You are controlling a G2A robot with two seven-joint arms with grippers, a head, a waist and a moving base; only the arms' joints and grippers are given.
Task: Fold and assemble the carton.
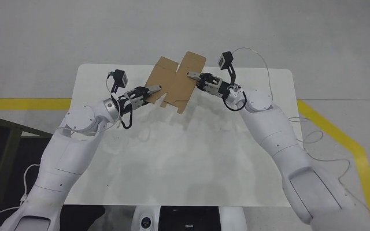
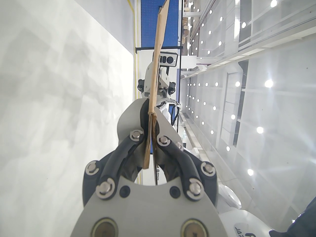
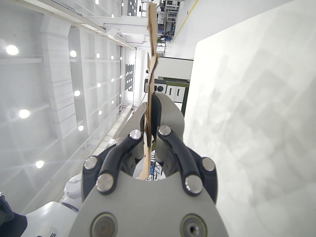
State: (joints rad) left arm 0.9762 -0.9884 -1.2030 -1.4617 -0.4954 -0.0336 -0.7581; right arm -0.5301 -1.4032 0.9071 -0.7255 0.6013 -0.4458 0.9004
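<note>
Carton (image 1: pixel 175 81): flat brown cardboard blank, not yet folded.
We see it held above the far edge of the bench (image 1: pixel 191 167).

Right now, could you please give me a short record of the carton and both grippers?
held item: carton, flat, not yet folded
place: over the far part of the table
left hold: left gripper, fingers shut on one edge
right hold: right gripper, fingers shut on the opposite edge
task state: unassembled
</note>
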